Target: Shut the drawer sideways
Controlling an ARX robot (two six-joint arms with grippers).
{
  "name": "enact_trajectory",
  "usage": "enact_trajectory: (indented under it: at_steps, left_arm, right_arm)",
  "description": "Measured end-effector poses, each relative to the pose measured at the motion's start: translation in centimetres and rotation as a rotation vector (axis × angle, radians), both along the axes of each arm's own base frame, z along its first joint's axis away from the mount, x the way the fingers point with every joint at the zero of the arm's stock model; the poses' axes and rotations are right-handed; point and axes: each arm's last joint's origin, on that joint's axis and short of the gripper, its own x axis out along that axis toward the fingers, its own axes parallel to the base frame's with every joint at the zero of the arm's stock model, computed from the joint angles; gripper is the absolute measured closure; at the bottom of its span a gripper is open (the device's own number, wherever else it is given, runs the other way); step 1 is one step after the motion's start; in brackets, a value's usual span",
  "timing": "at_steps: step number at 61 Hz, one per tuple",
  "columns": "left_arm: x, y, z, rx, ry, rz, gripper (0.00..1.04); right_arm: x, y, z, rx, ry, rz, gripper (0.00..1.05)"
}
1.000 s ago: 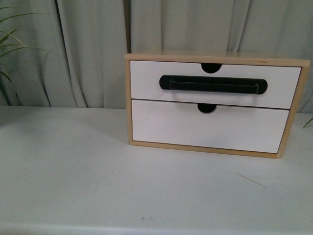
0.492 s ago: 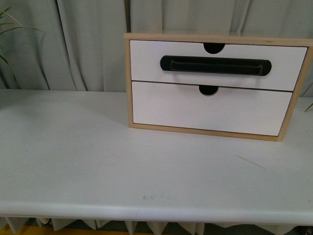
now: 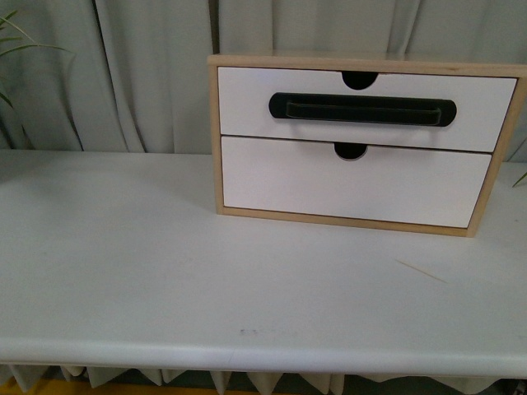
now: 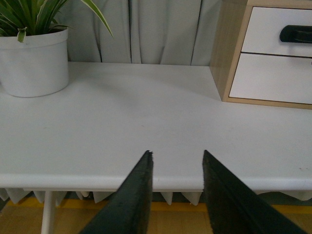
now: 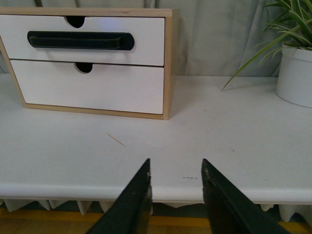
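The drawer (image 3: pixel 247 103) is the upper white front with a long black bar handle (image 3: pixel 362 109) and a half-round notch, in a light-wood cabinet (image 3: pixel 216 140) on the white table. It looks flush with the cabinet front. It also shows in the right wrist view (image 5: pixel 146 34) and partly in the left wrist view (image 4: pixel 265 29). My left gripper (image 4: pixel 176 155) is open and empty at the table's front edge, far from the cabinet. My right gripper (image 5: pixel 175 163) is open and empty at the front edge too. Neither arm shows in the front view.
A plain white lower drawer front (image 3: pixel 346 183) sits under it. A white pot with a plant (image 4: pixel 34 61) stands at the table's left, another (image 5: pixel 295 75) at its right. A thin stick (image 3: pixel 422 271) lies before the cabinet. Grey curtains hang behind.
The front view has tilted down over the last two seconds: the cabinet sits higher in the picture and the table's front edge now shows. The cabinet and drawers look unchanged.
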Motion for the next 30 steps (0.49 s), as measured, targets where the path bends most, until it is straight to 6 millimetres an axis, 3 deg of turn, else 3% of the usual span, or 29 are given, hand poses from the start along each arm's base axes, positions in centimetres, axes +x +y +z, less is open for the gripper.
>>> enact_trajectory:
  at_steps: [9, 21, 30]
  left_arm:
    - [0.0, 0.0, 0.0, 0.0, 0.0, 0.0, 0.39]
    - [0.0, 0.0, 0.0, 0.0, 0.0, 0.0, 0.05]
    - [0.0, 0.0, 0.0, 0.002, 0.0, 0.0, 0.06]
  right_arm:
    - [0.0, 0.0, 0.0, 0.0, 0.0, 0.0, 0.4]
    - [0.0, 0.0, 0.0, 0.001, 0.0, 0.0, 0.07]
    - [0.0, 0.0, 0.0, 0.002, 0.0, 0.0, 0.09]
